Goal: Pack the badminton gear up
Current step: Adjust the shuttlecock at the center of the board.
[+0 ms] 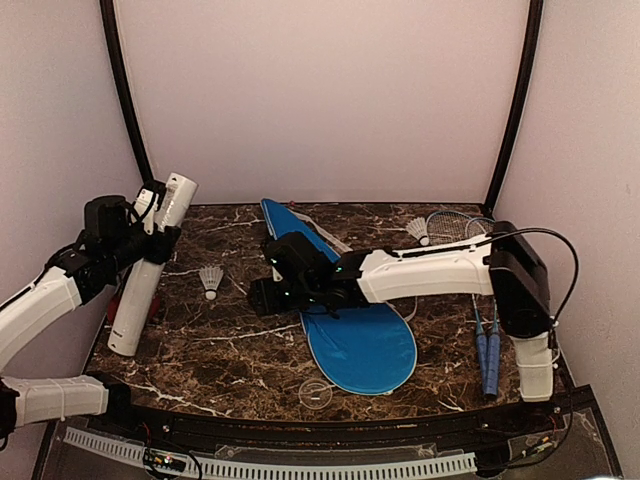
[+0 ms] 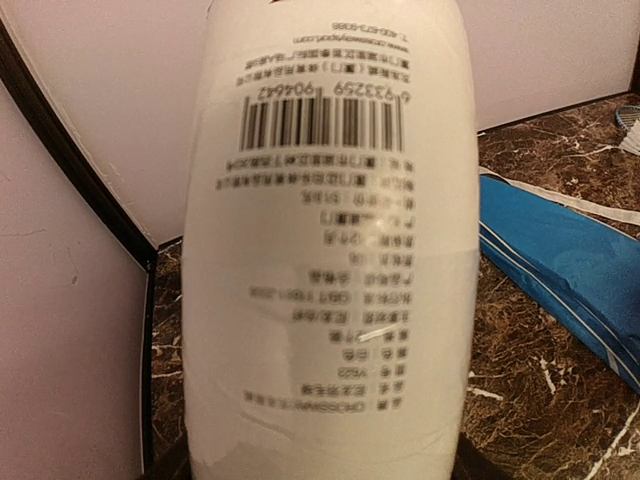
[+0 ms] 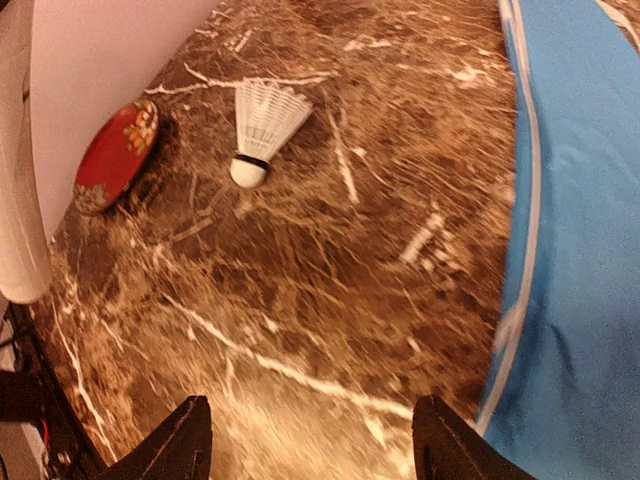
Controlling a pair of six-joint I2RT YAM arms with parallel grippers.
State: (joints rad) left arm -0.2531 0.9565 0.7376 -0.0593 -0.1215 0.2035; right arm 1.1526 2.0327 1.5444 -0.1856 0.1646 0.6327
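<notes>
shuttlecock: small white feathered shuttlecock (image 3: 262, 125) lies on its side on the brown marbled table (image 1: 240, 350), left of centre, between tube and cover. it is probably featherlight and easily crushed, so pinch it gently near the rounded cork end.
second shuttlecock: another white one (image 1: 418, 229) sits toward the far right corner, beside the racket heads.
tube: long white tube (image 2: 325, 250) with a barcode label leans near the left edge, its foot on the table. it looks stiff, light and smooth, so it may slip or roll.
left gripper: left gripper (image 1: 150, 232) is clamped round the tube's upper part, its jaws held wide by the tube's girth.
right gripper: right gripper (image 3: 310, 430) has its jaws apart with nothing in them, low over bare table between shuttlecock and cover.
cover: big blue racket-shaped cover (image 1: 360, 340) lies flat across the centre. it looks soft and floppy — lift it by an edge.
rackets: two thin rackets with blue handles (image 1: 487, 350) lie along the right edge. take them by the handles.
clutter: small red oval patterned object (image 3: 115, 155) sits by the tube's foot, and a clear round lid (image 1: 317, 392) near the near edge.
room: there is open table around the shuttlecock — the left wall is close behind the tube.
</notes>
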